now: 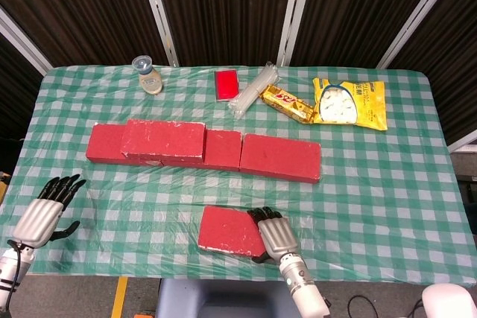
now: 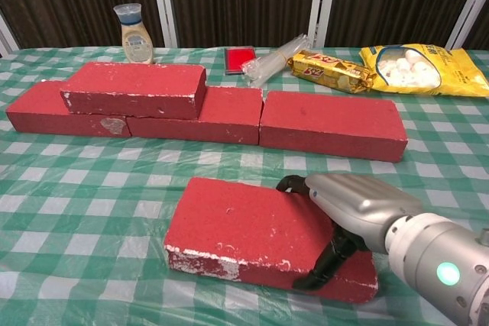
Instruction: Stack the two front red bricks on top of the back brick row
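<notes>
One red brick [image 1: 229,229] lies flat near the table's front edge, also seen in the chest view [image 2: 248,228]. My right hand [image 1: 276,235] grips its right end, fingers over the top to the far edge [image 2: 294,183] and thumb curled against the near side [image 2: 321,263]. Behind it runs the back row of red bricks [image 1: 280,157], with another red brick [image 1: 164,140] lying on top of its left part [image 2: 136,89]. My left hand [image 1: 46,211] hovers open at the table's front left corner, fingers apart, holding nothing.
Along the far edge stand a small bottle [image 1: 147,74], a flat red box [image 1: 226,83], a clear packet of sticks [image 1: 253,88], a gold candy bar [image 1: 287,103] and a yellow snack bag [image 1: 349,102]. A green checked cloth [image 1: 387,184] covers the table.
</notes>
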Robot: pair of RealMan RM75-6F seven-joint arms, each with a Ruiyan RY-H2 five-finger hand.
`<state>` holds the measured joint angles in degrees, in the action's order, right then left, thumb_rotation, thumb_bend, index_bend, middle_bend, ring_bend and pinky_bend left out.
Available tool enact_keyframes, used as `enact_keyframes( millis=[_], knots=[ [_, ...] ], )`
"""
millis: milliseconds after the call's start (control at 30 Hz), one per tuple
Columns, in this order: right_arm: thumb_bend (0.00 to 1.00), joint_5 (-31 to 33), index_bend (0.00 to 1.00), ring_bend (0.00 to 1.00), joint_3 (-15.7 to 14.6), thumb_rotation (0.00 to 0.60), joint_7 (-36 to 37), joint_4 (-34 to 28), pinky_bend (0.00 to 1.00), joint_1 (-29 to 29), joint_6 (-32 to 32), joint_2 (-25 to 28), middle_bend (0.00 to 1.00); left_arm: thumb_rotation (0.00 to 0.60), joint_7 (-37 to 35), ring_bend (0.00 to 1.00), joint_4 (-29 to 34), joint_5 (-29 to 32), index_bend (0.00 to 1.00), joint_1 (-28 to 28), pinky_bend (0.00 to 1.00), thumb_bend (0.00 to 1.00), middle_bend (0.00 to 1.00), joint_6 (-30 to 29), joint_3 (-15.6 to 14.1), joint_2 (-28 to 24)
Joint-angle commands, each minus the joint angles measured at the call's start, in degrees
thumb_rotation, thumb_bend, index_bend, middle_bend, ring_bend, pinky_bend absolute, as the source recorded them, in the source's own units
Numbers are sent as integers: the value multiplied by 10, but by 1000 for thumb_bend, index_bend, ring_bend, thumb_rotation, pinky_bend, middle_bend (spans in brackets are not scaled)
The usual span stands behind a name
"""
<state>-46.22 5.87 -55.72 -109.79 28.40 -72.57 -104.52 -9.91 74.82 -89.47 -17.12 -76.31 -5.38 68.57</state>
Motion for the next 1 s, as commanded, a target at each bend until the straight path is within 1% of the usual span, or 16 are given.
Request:
enact_keyframes(
  millis=[33,167,267,367,467,567,667,700,767,800,900,1000],
  knots=[
    [85,2,464,365,0,600,3,-8,464,4,-8,4,361,600,2,0,1,-1,0,1,7,312,0,2,2,1],
    [90,-13,470,374,0,600,15,-23,482,6,-15,19,367,600,5,0,4,-1,0,6,7,313,0,-1,5,-1],
    [92,-32,470,374,5,600,26,-44,482,11,-17,42,367,600,8,0,7,-1,0,9,7,313,0,-3,6,-2],
    [92,-68,477,382,14,600,46,-66,483,17,-12,72,374,600,14,0,9,-1,0,11,7,311,0,-2,9,-2],
    [93,-106,481,389,26,600,59,-83,484,28,-2,111,382,600,21,0,12,3,0,14,7,310,0,-1,12,-1],
    [93,-126,483,399,54,600,67,-90,485,46,14,155,387,600,29,0,15,10,0,16,8,311,0,-1,18,2],
    [93,-117,491,413,93,600,86,-78,485,72,48,197,398,600,44,0,15,21,0,17,8,312,0,-1,28,7],
    [93,-106,491,414,111,600,95,-66,485,83,62,210,399,600,50,0,15,28,0,18,8,312,0,0,32,10],
    [93,-84,492,417,134,600,116,-44,485,101,89,226,400,600,61,0,13,37,0,18,8,312,0,3,39,14],
    [93,-61,491,418,150,600,127,-27,485,113,102,232,401,600,67,0,11,44,0,18,8,312,0,6,43,17],
    [93,-12,491,419,178,600,152,14,485,145,138,238,402,600,80,0,9,60,0,17,8,312,0,14,53,26],
    [94,21,491,419,188,600,162,56,485,179,172,241,403,600,92,0,3,74,0,16,8,313,0,22,61,35]
  ],
)
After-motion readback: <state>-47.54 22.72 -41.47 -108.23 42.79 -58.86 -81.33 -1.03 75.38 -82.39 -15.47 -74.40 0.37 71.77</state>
